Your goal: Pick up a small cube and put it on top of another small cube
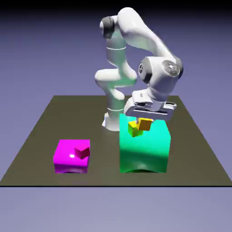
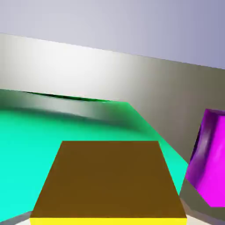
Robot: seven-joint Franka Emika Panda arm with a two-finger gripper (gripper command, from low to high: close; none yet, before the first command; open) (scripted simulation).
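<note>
The small cube (image 1: 145, 124), amber, is held in the air above the big teal block (image 1: 145, 149), right under my gripper (image 1: 146, 118), which is shut on it. Another small cube (image 1: 133, 130), lemon yellow-green, lies below it on the exterior view's left, on the teal block. In the hand view the amber small cube (image 2: 110, 176) fills the lower middle and hides my fingertips. A thin yellow strip (image 2: 110, 221) runs along the bottom edge below it. The teal block's top (image 2: 39, 132) spreads behind.
A magenta block (image 1: 68, 158) stands on the dark table (image 1: 41, 136) at the exterior view's left, with a small pink-red cube (image 1: 82, 152) on its top corner. The hand view shows that magenta block (image 2: 213, 158) at its right edge.
</note>
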